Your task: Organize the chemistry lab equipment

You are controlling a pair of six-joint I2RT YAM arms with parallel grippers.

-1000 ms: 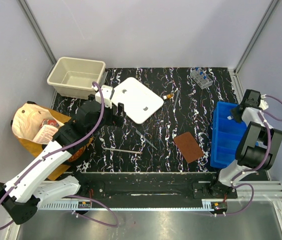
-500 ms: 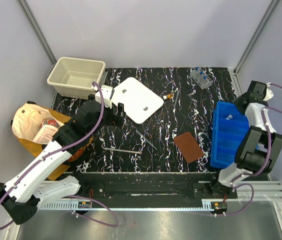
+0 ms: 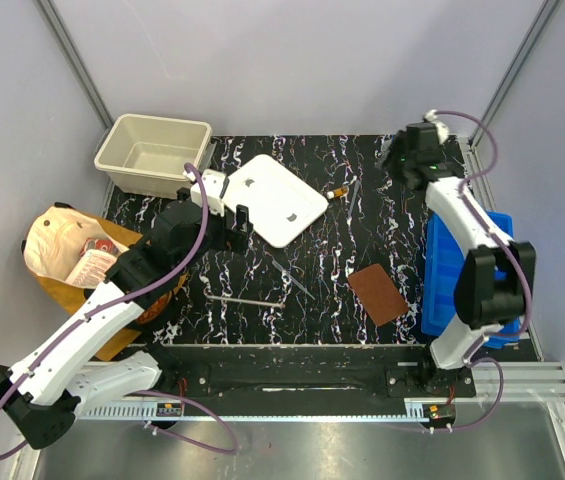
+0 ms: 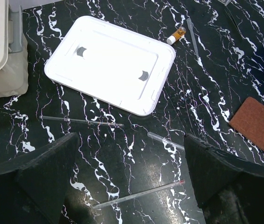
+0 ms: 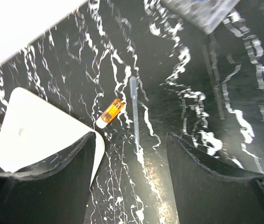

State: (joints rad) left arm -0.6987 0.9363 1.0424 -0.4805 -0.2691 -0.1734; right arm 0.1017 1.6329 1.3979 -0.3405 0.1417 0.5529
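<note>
Our black marbled desk [image 3: 362, 220] carries the loose lab pieces. A white-capped orange vial [image 5: 110, 112] and a clear pipette [image 5: 134, 105] lie just beside the white lid [image 4: 110, 63], with thin rods [image 4: 139, 195] nearer us. Our right tool [image 5: 131, 135] moves near vial and pipette, fingers apart and empty, probably lining up a pick for the blue bin [image 3: 444, 285]. Our left tool [image 4: 130, 137] gapes wide above the rods, holding nothing.
</note>
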